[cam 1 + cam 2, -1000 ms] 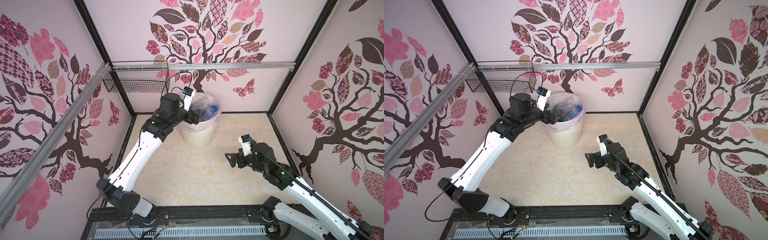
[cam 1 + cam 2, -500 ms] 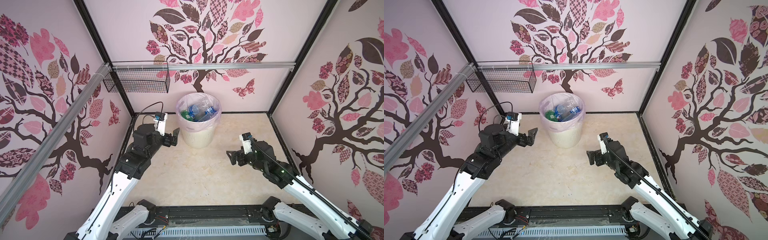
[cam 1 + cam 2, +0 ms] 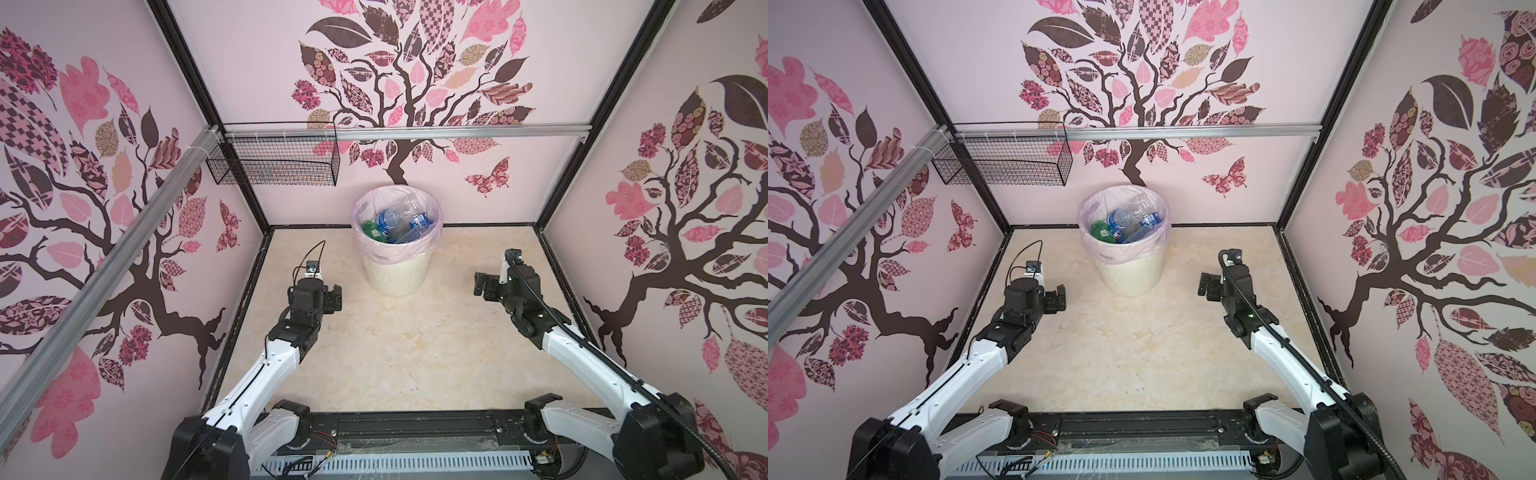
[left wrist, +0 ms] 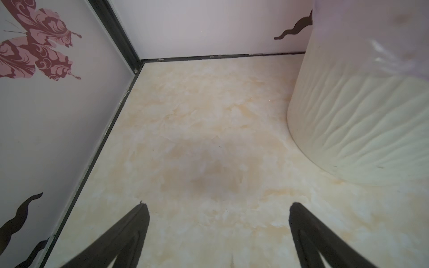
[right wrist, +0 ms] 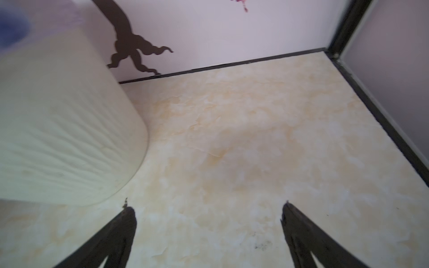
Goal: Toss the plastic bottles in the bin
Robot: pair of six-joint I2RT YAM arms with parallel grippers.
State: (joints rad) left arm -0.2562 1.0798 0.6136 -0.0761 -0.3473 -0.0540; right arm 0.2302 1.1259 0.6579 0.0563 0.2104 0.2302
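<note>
In both top views: plastic bottles (image 3: 397,224) lie inside bin (image 3: 395,274); left fingers (image 3: 335,297) and right fingers (image 3: 483,284) spread wide, empty, flanking it; tabletop (image 3: 395,353) bare; wire basket (image 3: 274,162) hangs well clear. Left wrist view: bin wall near; right wrist view: likewise; a careless swing might topple it, spilling bottles.
</note>
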